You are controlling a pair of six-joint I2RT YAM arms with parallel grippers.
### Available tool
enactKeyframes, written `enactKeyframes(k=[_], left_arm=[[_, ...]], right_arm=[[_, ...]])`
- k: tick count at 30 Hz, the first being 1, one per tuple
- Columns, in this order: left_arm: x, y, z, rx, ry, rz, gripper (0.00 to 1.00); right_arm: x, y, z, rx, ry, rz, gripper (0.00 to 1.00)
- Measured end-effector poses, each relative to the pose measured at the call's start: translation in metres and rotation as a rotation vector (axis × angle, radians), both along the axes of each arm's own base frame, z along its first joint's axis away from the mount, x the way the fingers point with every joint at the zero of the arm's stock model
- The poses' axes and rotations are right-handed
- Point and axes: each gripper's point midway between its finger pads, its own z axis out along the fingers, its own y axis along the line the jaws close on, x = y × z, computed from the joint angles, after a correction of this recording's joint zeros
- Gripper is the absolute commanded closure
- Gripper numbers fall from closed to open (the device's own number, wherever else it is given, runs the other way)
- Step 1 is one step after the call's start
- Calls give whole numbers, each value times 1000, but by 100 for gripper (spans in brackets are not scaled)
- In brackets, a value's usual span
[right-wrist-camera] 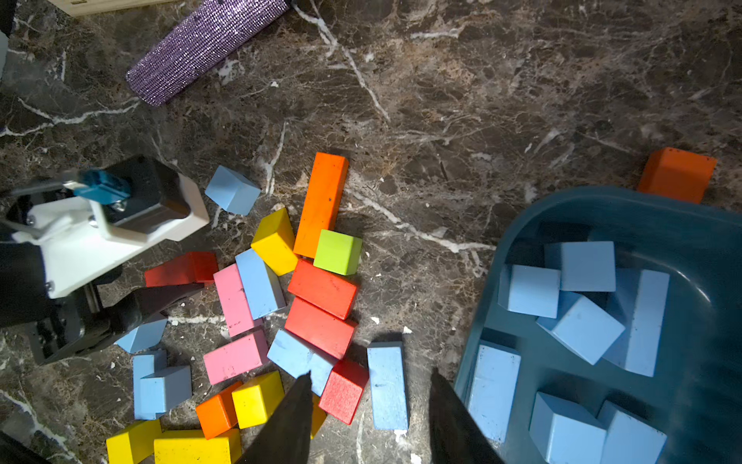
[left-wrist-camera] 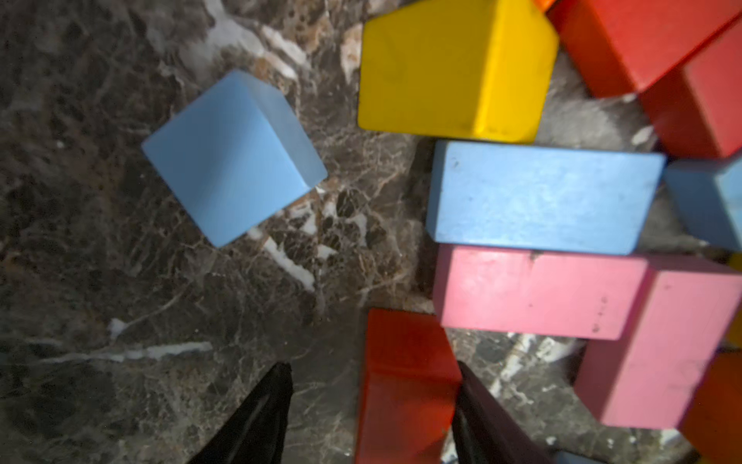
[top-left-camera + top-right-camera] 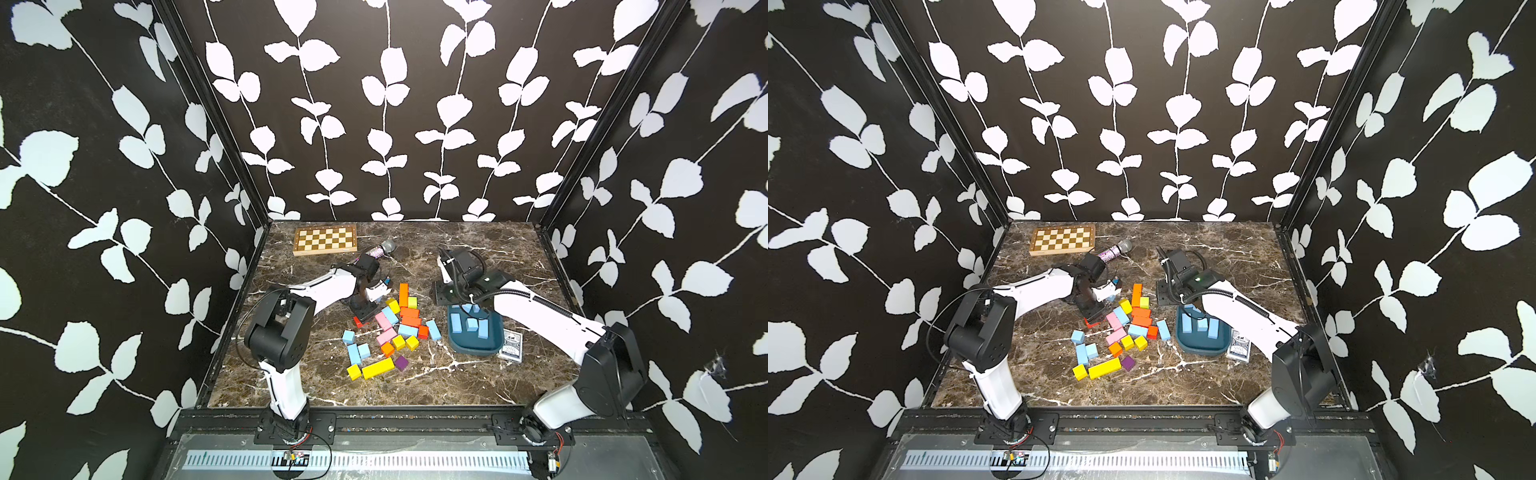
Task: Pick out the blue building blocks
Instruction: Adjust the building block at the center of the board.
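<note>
Currently gripping nothing; left gripper [image 2: 374, 364], right gripper [image 1: 371, 373] both spread. Find blue building blocks [image 1: 584, 267] in tray [image 1: 662, 225] twd tabletop's [image 3: 457, 374] right edge, rest mid-tabletop. Likely light, rigid; pinch opp. flat faces.

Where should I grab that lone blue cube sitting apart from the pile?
Come straight down on the lone blue cube and pinch two opposite side faces. It sits flat on the marble table with bare space all round, so either pair should work.
</note>
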Motion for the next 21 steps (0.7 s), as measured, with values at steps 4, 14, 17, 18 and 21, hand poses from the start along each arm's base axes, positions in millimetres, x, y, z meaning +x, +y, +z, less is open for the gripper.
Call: enactKeyframes(k=[4, 14, 17, 18, 21], left_arm=[[6, -1, 2, 19, -10, -46, 38], [1, -3, 10, 17, 15, -118, 33], [1, -5, 11, 7, 18, -114, 26], [3, -7, 13, -2, 15, -110, 26], [10, -16, 23, -42, -3, -91, 24]], right_arm=[[0, -1, 2, 1, -4, -2, 54], [-3, -4, 5, 5, -13, -7, 54], [-4, -5, 4, 3, -12, -7, 54], [-4, -5, 4, 3, -12, -7, 54], [-4, -5, 4, -2, -10, -5, 54]])
